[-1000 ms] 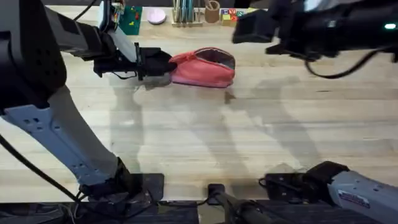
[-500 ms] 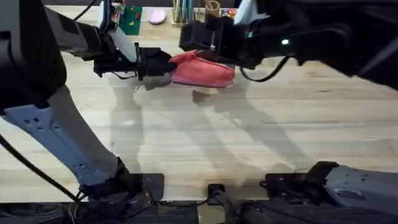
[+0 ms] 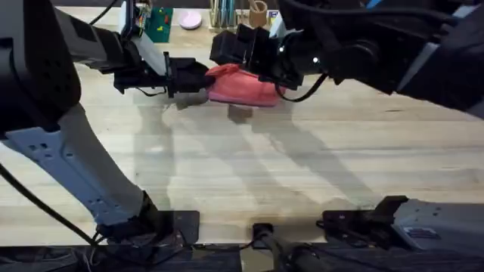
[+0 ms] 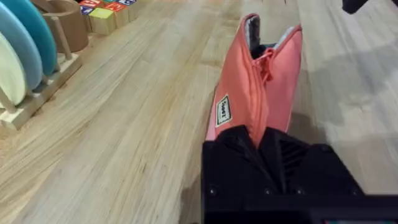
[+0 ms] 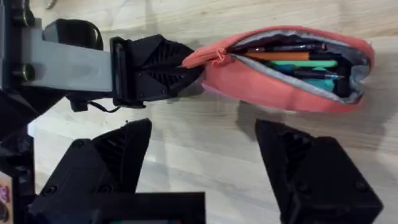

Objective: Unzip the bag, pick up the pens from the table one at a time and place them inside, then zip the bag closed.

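Observation:
The salmon-pink bag (image 3: 240,91) lies on the table (image 3: 302,166) at the back centre, its zipper open. In the right wrist view the bag (image 5: 267,87) gapes, with an orange pen (image 5: 273,56), a dark pen (image 5: 292,47) and teal pens lying inside. My left gripper (image 3: 187,78) is shut on the bag's left end; its wrist view shows the fingers (image 4: 236,152) pinching the fabric of the bag (image 4: 242,93). My right gripper (image 3: 236,48) hovers over the bag, open, its fingers (image 5: 106,165) spread wide with nothing between them.
Along the table's back edge stand a wooden rack with plates, a pink disc (image 3: 190,20), a green box (image 3: 159,23), a wooden cup (image 3: 259,13) and coloured blocks (image 3: 281,18). The rack stands behind the bag.
My right arm has swung in from the right and now hangs over the bag. The left gripper and the bag have stayed put.

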